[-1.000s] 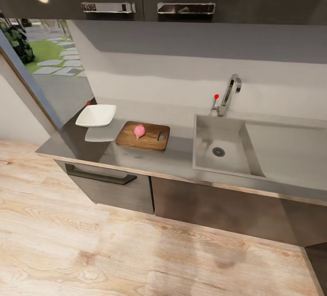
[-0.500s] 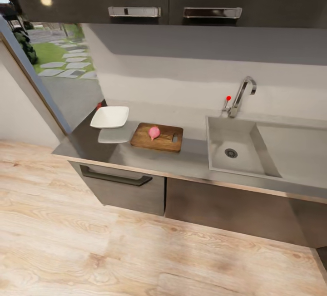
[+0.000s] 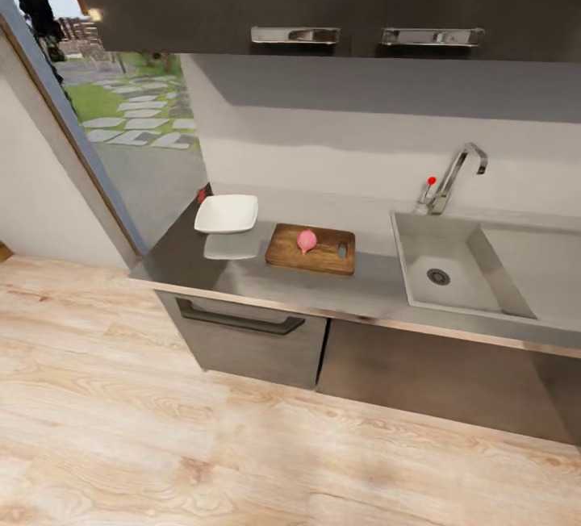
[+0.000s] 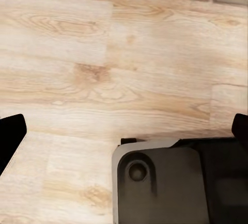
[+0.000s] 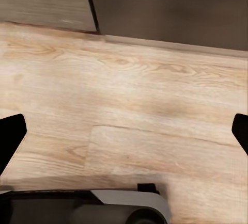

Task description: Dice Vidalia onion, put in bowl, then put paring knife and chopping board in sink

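**Mia:** While the camera looks down, what is closest to us?

**Ben:** Closest is the light wooden plank floor (image 3: 242, 445). Both wrist views look down at it. The left gripper (image 4: 124, 133) has its two dark fingers (image 4: 11, 131) far apart, one at each edge of the picture. The right gripper (image 5: 124, 133) is spread wide the same way, with nothing between its fingers (image 5: 11, 131). Neither one is holding a thing.

**Mia:** And past the floor?

**Ben:** Next come the dark grey cabinets (image 3: 250, 340) with a bar handle, and on top the smooth shiny grey countertop (image 3: 323, 288). On it lies the dark brown wooden chopping board (image 3: 311, 252) with its slot handle pointing to the sink. The small pink onion (image 3: 307, 240) sits on the board, not in the sink. Just beside the board, on its left, is the shallow white square bowl (image 3: 227, 213). A small red bit (image 3: 200, 195) peeks out behind the bowl; I cannot tell what it is.

**Mia:** Where is the sink?

**Ben:** The grey sink (image 3: 420, 268) with a round drain is off to the right, with the shiny tap (image 3: 456, 175) and its red knob behind it.

**Mia:** Did anything change?

**Ben:** Everything slid to the right in the picture since a second ago, all together. That is the camera moving. The onion, board and bowl lie just as before.
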